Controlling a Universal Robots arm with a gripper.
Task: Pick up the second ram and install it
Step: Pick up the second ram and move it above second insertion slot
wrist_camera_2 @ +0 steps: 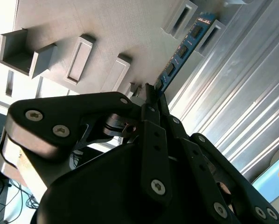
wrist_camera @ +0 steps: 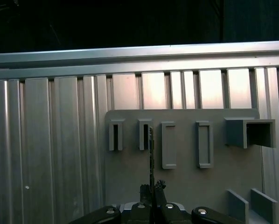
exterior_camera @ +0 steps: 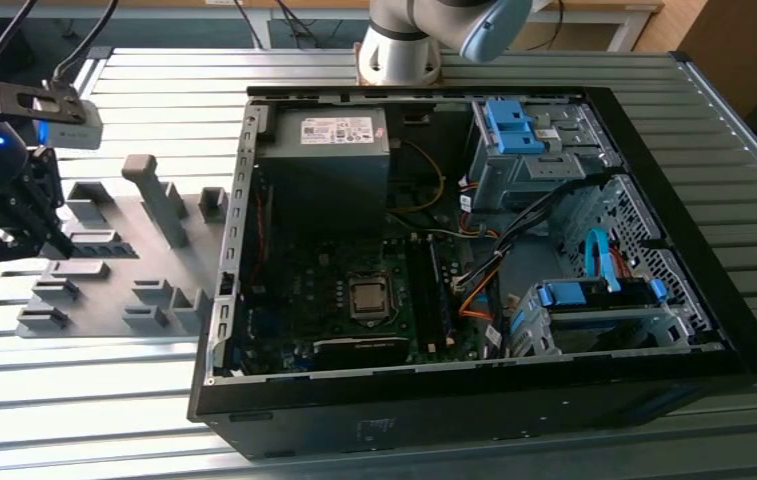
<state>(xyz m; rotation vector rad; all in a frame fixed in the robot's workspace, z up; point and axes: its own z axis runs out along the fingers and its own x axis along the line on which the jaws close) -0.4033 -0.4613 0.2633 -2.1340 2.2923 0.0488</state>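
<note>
Clamping second ram point(wrist_camera_2: 184, 49) at one end, gripper point(wrist_camera_2: 151, 92) jaws closed

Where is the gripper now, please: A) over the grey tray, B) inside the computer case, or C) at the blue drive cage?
A: the gripper hangs over the grey tray, shut on the ram, outside the case.
</note>
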